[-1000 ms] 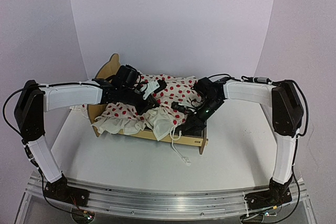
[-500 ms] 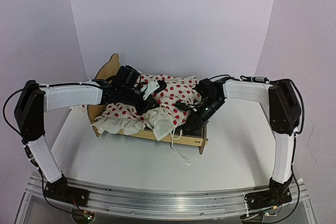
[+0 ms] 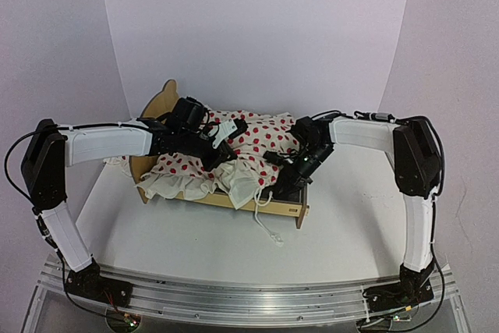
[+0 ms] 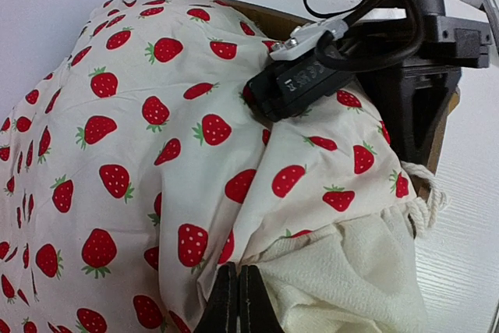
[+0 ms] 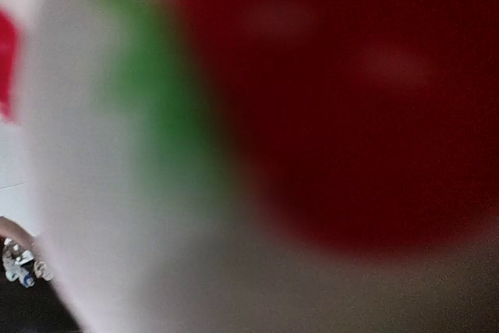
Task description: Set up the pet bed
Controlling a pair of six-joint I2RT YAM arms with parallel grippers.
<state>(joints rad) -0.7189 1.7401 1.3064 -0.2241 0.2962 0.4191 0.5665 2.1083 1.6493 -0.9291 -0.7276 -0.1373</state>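
One pet bed [image 3: 160,104] of pale plywood, its headboard wavy-topped, stands in the middle of the white surface [image 3: 195,232]. One soft strawberry-print blanket [image 3: 257,134] with a cream ruffle [image 3: 175,185] covers it. The left arm's fingers [image 4: 231,306] are clenched at the ruffle seam. The right arm's fingers [image 3: 284,186], also clenched, sit on the blanket near the foot end. One thin white cord [image 3: 270,232] trails onto the surface.

White tabletop [image 3: 179,232]; pale lilac backdrop [image 3: 257,29] curving behind; aluminium rail [image 3: 249,298] along near edge; even soft light.
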